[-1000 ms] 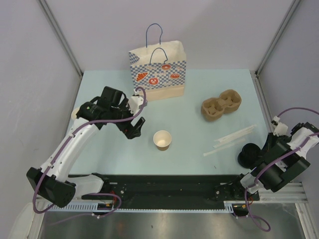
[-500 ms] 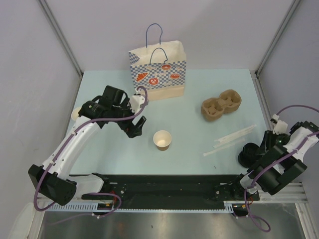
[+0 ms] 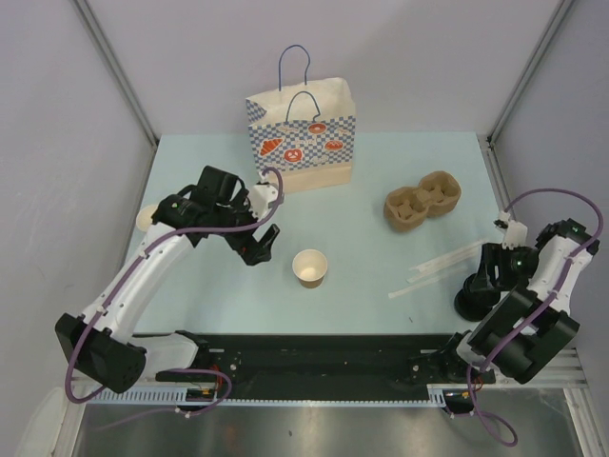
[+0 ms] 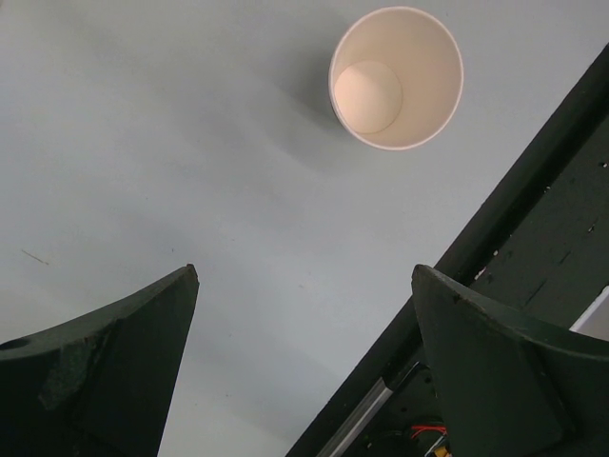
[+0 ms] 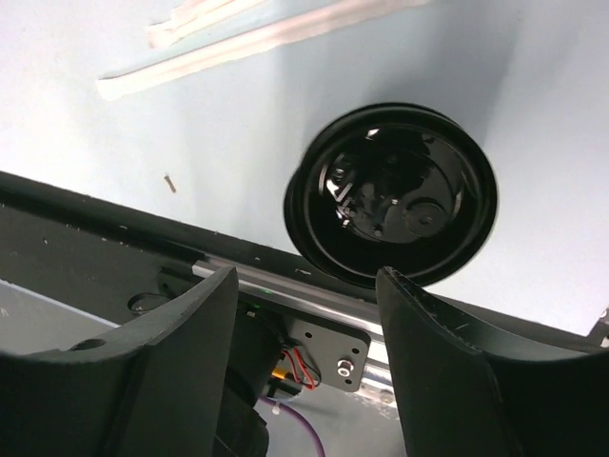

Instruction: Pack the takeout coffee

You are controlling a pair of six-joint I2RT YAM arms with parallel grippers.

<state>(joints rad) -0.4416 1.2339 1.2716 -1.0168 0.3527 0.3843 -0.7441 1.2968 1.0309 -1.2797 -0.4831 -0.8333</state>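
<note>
No lidded takeout coffee is in view. A lidless paper cup stands upright mid-table, its pale inside showing. My left gripper hangs open just left of the cup, nothing between its fingers. A loose black lid lies at the table's near right edge. My right gripper stands open above and beside the lid, apart from it. The patterned paper bag stands upright at the back.
A brown pulp cup carrier sits at the back right. Wrapped straws lie left of the lid. A pale round object peeks out behind the left arm. The black base rail runs along the near edge.
The right gripper has opened and its wrist has moved slightly up and in toward the table's middle; the black lid stays on the table. The left arm has barely moved.
</note>
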